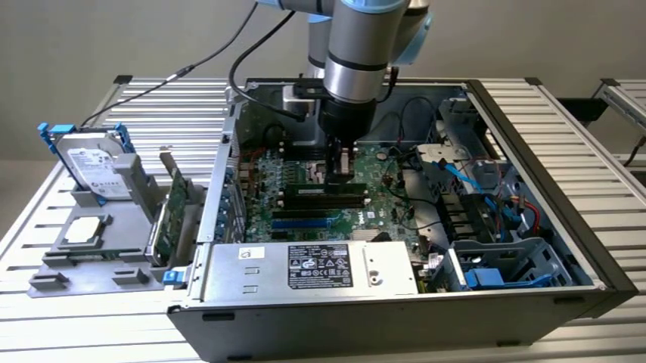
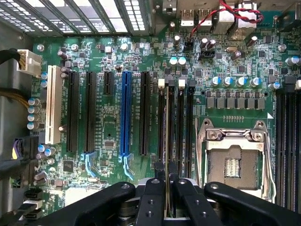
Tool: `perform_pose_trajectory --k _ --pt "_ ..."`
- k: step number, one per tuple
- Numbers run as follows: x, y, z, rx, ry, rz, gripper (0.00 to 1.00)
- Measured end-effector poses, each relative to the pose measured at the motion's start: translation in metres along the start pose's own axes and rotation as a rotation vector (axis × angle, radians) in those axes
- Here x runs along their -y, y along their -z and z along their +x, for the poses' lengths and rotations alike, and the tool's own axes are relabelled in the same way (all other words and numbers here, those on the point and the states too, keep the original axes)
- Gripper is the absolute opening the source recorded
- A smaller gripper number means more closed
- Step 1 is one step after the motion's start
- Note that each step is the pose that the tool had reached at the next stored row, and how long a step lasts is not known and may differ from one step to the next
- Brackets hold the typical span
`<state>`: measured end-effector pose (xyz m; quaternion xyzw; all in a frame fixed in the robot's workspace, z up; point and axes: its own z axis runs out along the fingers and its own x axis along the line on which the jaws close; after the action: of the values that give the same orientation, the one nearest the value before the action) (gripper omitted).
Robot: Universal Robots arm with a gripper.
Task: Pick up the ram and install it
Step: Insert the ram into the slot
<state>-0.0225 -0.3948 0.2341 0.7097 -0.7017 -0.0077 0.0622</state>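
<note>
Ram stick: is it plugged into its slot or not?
Cannot tell. The gripper pinches the ram on edge, lined up along a black memory slot; whether it is pushed in is hidden.

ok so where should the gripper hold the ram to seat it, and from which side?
By the top long edge at mid-length, coming straight down from above, one finger on each flat face. The ram stands on edge in line with the memory slots, packed close beside it, so only the top is free. The gripper grips it from above now.
</note>
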Motion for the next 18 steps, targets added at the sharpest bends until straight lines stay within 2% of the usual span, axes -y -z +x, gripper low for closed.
perform_pose_trajectory --k 4,15,18 --pt "-0.0017 -0.0011 0.0 -0.0006 0.0 0.0032 0.14" --pt "-0.0018 -0.0025 0.0012 -0.007 0.003 0.0051 0.14" --pt "-0.0018 -0.003 0.0011 -0.0105 0.004 0.0101 0.14"
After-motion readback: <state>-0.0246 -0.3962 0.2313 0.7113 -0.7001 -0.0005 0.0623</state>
